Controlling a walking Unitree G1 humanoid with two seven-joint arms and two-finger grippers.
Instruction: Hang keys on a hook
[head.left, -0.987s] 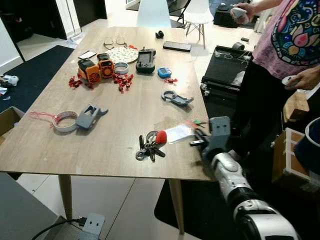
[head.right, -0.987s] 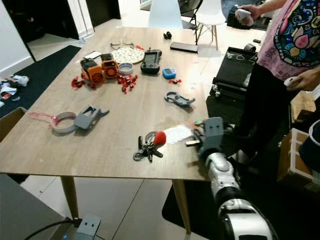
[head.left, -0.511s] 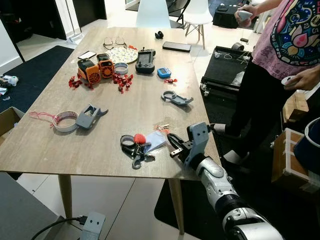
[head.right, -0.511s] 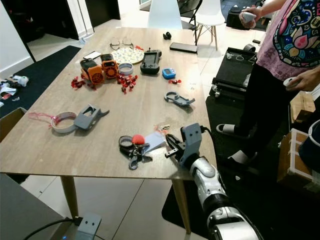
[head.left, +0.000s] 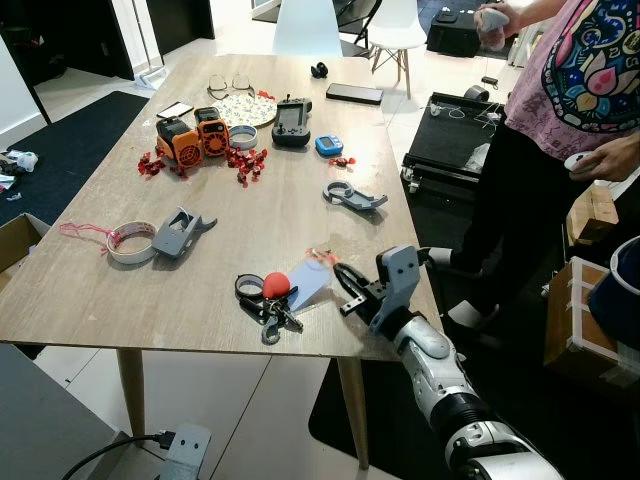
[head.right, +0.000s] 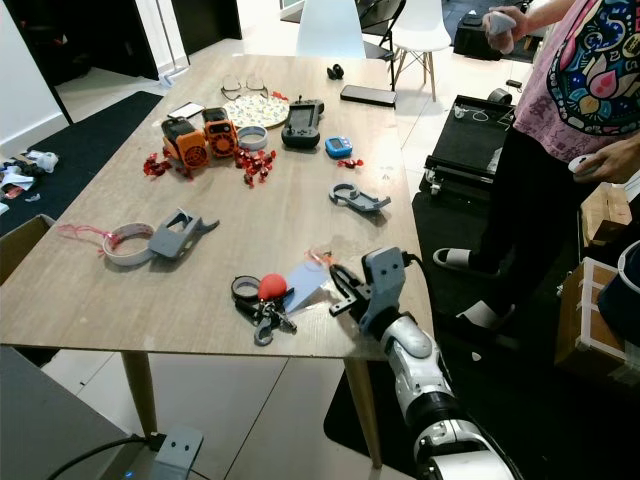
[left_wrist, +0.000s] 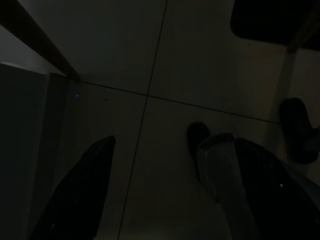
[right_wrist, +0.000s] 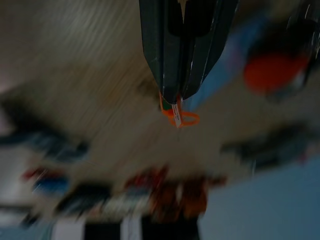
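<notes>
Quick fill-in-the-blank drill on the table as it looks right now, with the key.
1. The keys carry a round ____ ball.
2. The right gripper pinches a small ____ loop.
3. The grey tape dispenser lies beside a roll of ____.
4. The person stands on the robot's ____ side.

Missing: red; orange; tape; right

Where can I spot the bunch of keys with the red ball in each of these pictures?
Left eye view: keys near the table's front edge, just left of the right tool.
Right eye view: same spot, front edge.
Right wrist view: likely the red blur beyond the shut fingers.
Left wrist view: dark floor, left tool hanging idle.
Shared landmark: the orange tag at the right tool's tip.
</notes>
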